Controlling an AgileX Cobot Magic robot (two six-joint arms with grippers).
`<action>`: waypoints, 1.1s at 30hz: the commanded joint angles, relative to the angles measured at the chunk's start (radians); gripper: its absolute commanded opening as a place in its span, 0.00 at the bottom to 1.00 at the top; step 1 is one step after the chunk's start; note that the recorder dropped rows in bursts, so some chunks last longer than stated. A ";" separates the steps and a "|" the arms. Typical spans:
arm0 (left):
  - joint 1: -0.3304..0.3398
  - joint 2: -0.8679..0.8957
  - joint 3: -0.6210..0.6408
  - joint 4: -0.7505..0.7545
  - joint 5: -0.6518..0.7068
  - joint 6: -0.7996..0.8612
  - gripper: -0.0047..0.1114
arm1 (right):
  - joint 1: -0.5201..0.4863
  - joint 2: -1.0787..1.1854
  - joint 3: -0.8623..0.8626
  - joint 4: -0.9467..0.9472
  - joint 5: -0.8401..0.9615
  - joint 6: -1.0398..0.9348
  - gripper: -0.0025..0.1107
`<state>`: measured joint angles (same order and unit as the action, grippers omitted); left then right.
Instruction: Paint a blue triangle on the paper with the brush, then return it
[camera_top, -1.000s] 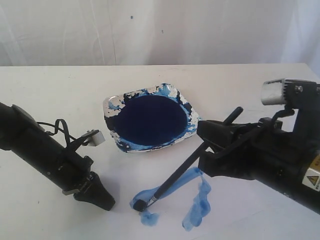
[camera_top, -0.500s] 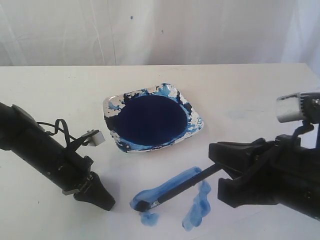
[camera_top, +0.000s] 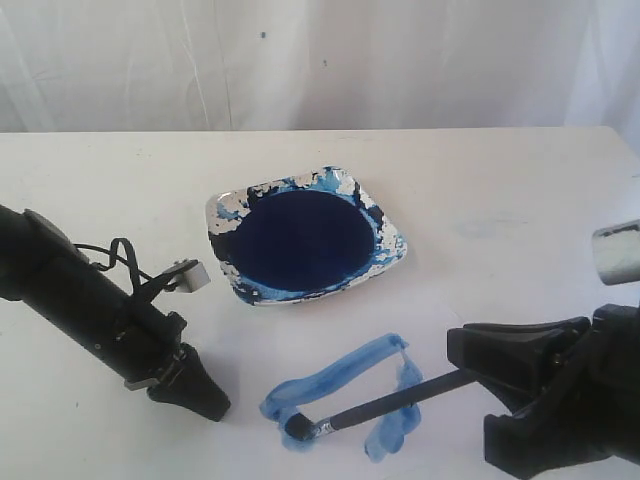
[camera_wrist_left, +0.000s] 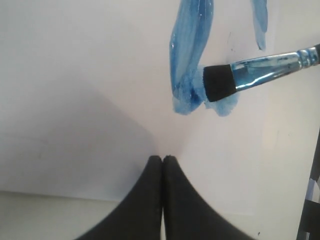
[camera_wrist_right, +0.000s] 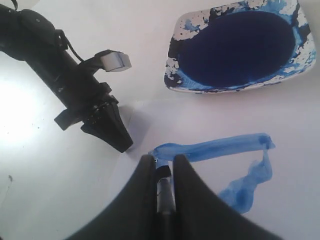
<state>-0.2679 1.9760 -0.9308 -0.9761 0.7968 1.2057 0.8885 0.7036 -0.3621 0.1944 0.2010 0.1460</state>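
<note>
**Q:** State of the right claw (camera_top: 468, 382)?

**A:** Pinched on the black handle of the brush (camera_top: 390, 405), jaws nearly together. Left claw (camera_top: 205, 400): pressed together, empty, tip down on the paper (camera_wrist_left: 75, 100) near the wet paint, apparently steadying the sheet.

**Q:** Changed over the last second?

**A:** Right arm drawn back toward the near right of the table (camera_top: 500, 170). Handle swung off the long upper stroke, now lying low across the open near side. Bristles kept by the near-left corner, touching the paper just past the stroke's end.

**Q:** Blue triangle (camera_top: 340, 375) so far?

**A:** Two sides down: a long upper stroke and a wobbly right side, joined at the far-right corner. Near side unpainted, apart from a blob at each end. Located on the paper just in front of the dish (camera_top: 225, 215), apart from the dark blue paint pool (camera_top: 300, 240).

**Q:** Meaning for the task?

**A:** Probably set up for the closing stroke, left corner to right. Return of the brush yet to come.
</note>
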 joint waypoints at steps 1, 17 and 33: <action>-0.004 0.006 0.004 0.049 -0.044 -0.007 0.04 | -0.003 -0.041 0.003 -0.014 0.096 -0.008 0.02; -0.004 0.006 0.004 0.057 -0.044 -0.007 0.04 | -0.003 -0.271 0.003 -0.436 0.434 0.415 0.02; -0.004 0.006 0.004 0.057 -0.044 -0.007 0.04 | -0.003 -0.434 0.001 -0.540 0.490 0.579 0.02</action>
<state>-0.2679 1.9760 -0.9308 -0.9761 0.7968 1.2036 0.8885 0.2735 -0.3646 -0.3215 0.6871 0.7214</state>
